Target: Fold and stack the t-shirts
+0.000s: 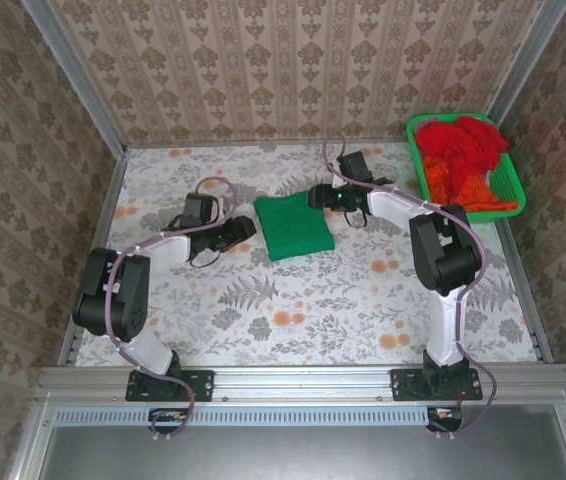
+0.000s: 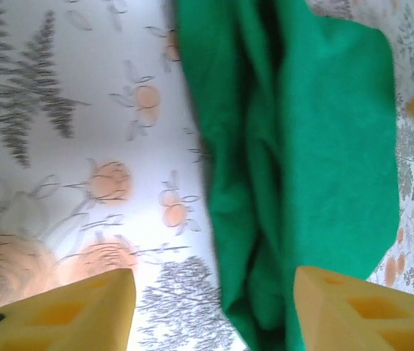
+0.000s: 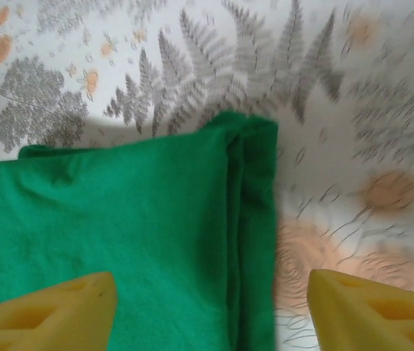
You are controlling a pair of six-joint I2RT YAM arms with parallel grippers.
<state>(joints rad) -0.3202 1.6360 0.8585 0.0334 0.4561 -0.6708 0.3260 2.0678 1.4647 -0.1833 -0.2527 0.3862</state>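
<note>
Left end effector (image 1: 250, 228) and right end effector (image 1: 315, 197) gape empty, flanking the green t-shirt (image 1: 294, 227).

Green t-shirt (image 2: 324, 161) cropped in wrist views, heaped red shirts (image 1: 458, 140) uncountable

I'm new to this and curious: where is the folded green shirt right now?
In the overhead view, the green shirt lies folded mid-table between the left gripper and right gripper, left of the basket.
</note>
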